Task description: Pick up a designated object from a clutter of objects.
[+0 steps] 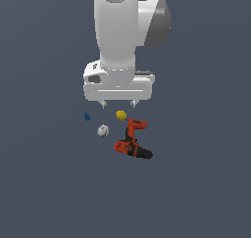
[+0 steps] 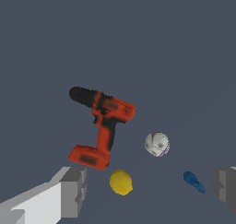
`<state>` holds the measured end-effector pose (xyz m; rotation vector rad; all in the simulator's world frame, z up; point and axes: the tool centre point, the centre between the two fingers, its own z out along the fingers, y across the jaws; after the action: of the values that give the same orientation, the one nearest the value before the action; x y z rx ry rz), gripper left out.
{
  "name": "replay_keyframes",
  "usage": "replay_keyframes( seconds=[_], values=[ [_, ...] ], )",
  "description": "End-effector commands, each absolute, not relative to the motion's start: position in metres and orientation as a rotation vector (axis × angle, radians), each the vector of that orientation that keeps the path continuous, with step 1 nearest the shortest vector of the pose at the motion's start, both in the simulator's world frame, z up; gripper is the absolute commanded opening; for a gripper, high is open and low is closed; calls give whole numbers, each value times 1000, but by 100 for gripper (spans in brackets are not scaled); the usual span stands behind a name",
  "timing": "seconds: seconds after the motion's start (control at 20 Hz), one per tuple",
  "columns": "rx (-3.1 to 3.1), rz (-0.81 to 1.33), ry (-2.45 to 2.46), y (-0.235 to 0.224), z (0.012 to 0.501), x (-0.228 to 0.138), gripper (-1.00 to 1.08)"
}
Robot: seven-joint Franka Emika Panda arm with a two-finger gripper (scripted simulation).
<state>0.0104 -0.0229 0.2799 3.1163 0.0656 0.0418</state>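
The designated object is a small white ball with purplish seams (image 1: 103, 130) (image 2: 157, 144), lying on the dark floor among the clutter. Around it lie a yellow lump (image 1: 121, 115) (image 2: 121, 182), a tiny blue piece (image 1: 87, 116) (image 2: 194, 182) and an orange-red and black power drill (image 1: 132, 140) (image 2: 103, 125). My gripper (image 1: 118, 104) (image 2: 150, 191) hangs open above the clutter, behind the ball in the exterior view, with nothing between its fingers. In the wrist view, one grey finger (image 2: 73, 191) shows beside the drill's base and the other beside the blue piece.
The white arm body (image 1: 120, 41) rises above the gripper. The floor (image 1: 49, 183) is a uniform dark grey surface around the small group.
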Motion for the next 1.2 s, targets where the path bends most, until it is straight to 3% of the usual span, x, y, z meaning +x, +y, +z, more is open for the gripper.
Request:
replay_keyframes(
  seconds=[0.0,0.6,1.15],
  values=[
    [3123,36,60,-32,259,11,100],
    [3145,12,9,-89,139,-11,100],
    [3142,1,-19,-115,90,-33,100]
  ],
)
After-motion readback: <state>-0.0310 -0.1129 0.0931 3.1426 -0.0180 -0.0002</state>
